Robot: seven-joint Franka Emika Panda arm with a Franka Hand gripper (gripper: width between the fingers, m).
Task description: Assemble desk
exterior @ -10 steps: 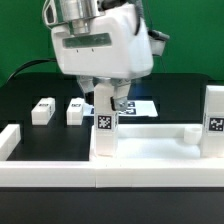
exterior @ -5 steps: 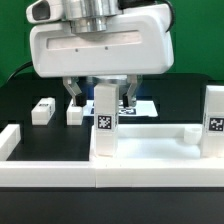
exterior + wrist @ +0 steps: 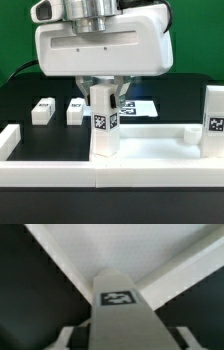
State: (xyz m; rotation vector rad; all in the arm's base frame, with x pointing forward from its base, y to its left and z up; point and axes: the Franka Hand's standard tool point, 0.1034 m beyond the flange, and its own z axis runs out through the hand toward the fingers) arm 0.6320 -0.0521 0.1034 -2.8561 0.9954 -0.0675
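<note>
Exterior view: gripper point(image 3: 106, 102) sat over an upright leg post point(image 3: 105, 135), its fingers pressed to the post's two sides. As far as I could judge, it was clamped on the post. The post stood on the desk panel point(image 3: 155, 150), at the panel's corner toward the exterior view's left. A second post point(image 3: 213, 122) stood upright at the panel's opposite end. A loose post point(image 3: 73, 111) lay off the panel beyond that left corner, a further loose post point(image 3: 42, 110) past it. Wrist view ran down the held post's tagged face to the panel's rim. I read the step as seating this leg in its corner. Next move, by my reckoning — a twist about the post's own axis, kept plumb, under light downward pressure.
</note>
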